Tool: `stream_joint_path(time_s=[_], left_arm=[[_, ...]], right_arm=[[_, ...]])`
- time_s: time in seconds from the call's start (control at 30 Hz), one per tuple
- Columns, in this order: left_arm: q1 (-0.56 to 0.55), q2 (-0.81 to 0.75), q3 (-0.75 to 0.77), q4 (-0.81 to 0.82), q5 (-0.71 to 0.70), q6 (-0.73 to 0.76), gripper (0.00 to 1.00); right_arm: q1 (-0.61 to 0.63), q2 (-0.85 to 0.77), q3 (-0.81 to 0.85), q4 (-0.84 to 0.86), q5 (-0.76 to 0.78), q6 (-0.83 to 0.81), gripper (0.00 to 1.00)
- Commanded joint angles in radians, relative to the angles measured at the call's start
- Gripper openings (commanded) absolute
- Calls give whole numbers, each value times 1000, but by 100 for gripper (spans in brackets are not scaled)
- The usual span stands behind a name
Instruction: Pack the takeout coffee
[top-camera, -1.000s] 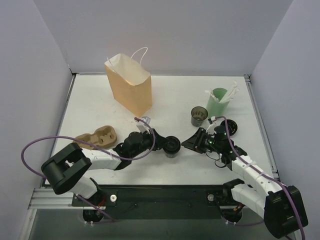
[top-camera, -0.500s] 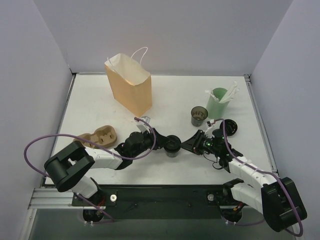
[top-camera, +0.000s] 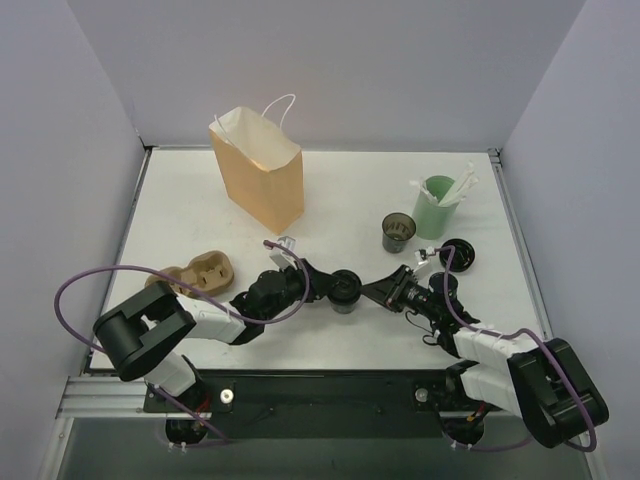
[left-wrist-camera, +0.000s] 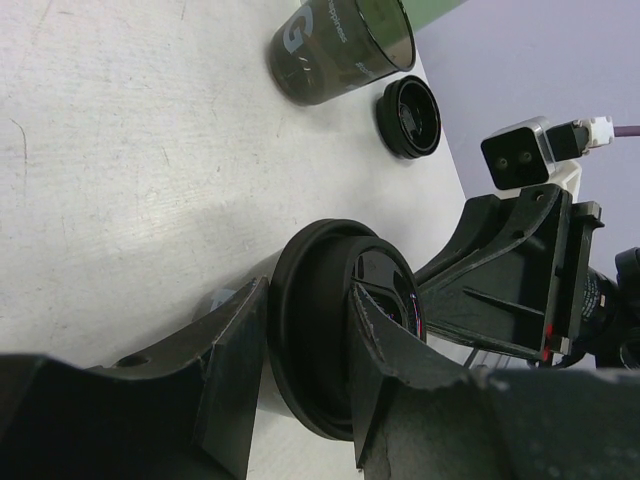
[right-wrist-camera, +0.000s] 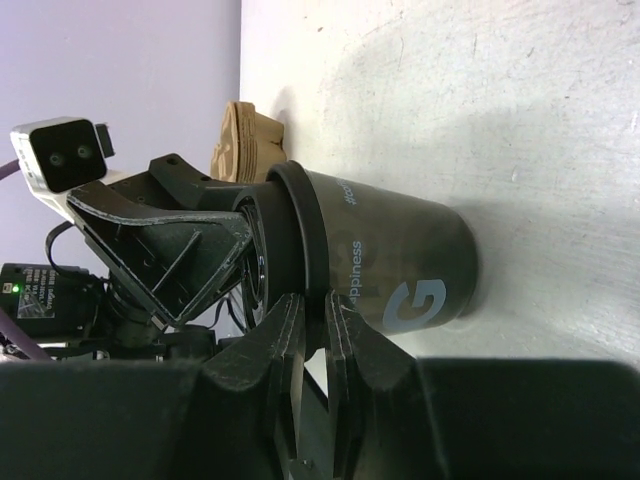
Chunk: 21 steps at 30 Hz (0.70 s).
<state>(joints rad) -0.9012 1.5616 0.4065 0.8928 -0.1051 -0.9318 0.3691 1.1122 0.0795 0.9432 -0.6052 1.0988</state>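
On the white desk (top-camera: 200, 210) the takeout coffee (top-camera: 345, 292) stands upright at frame centre, the left tool (top-camera: 330, 287) clamped on it from the frame's left, the right tool (top-camera: 366, 292) pinched on its lid rim opposite, and the paper bag (top-camera: 258, 170) at upper left.

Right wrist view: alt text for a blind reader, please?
The right gripper pinches the rim of the black lid on a dark coffee cup. The left gripper clasps the cup's top from the opposite side; a brown pulp tray sits behind.
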Motion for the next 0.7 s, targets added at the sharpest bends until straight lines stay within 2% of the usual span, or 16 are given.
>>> stream_joint_path(time_s=[0.0,0.23,0.37,0.5,0.67], left_arm=[[-47,149,-113,-473,38,48,42],[-54,178,-126,-453,28,14,41],[-54,143,-135,-471,13,17,41],[-54,101,-126,-515,4,27,41],[-54,23,-91,-598,-15,44,41]], right_arm=[[33,103,-132,92,61,-37,6],[37,322,-152,295,58,22,2],[37,449,-167,431,50,44,2],[37,521,-168,547,38,70,6],[28,548,-170,579,35,85,8]])
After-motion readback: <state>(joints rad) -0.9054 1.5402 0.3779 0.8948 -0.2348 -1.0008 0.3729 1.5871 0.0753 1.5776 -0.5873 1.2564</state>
